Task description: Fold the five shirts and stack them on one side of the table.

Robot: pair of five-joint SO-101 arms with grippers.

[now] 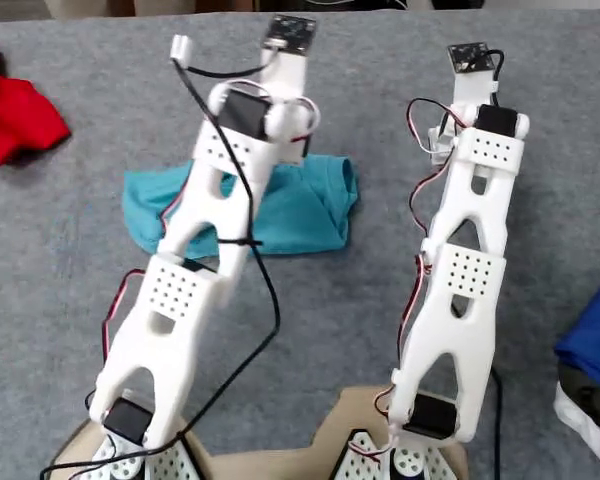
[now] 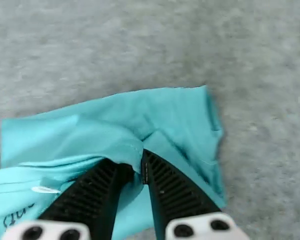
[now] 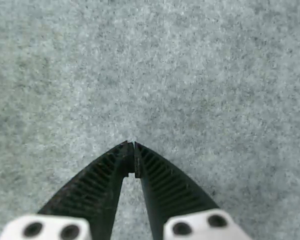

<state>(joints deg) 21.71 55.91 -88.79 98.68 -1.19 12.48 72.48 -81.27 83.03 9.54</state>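
Note:
A teal shirt (image 1: 305,205) lies partly folded on the grey table, just left of centre. The left arm stands over it. In the left wrist view my left gripper (image 2: 141,167) is shut on a raised fold of the teal shirt (image 2: 160,117) near its middle. My right gripper (image 3: 134,151) is shut with nothing in it, pointing down at bare grey table surface (image 3: 190,75) to the right of the teal shirt. A crumpled red shirt (image 1: 12,118) sits at the far left edge. A blue shirt (image 1: 595,340) lies at the right edge.
The blue shirt rests on top of a dark garment (image 1: 585,385) and a white one (image 1: 585,425), stacked at the right edge. Black and red cables (image 1: 230,200) hang along both arms. Grey cloth (image 1: 360,300) covers the table between the arms.

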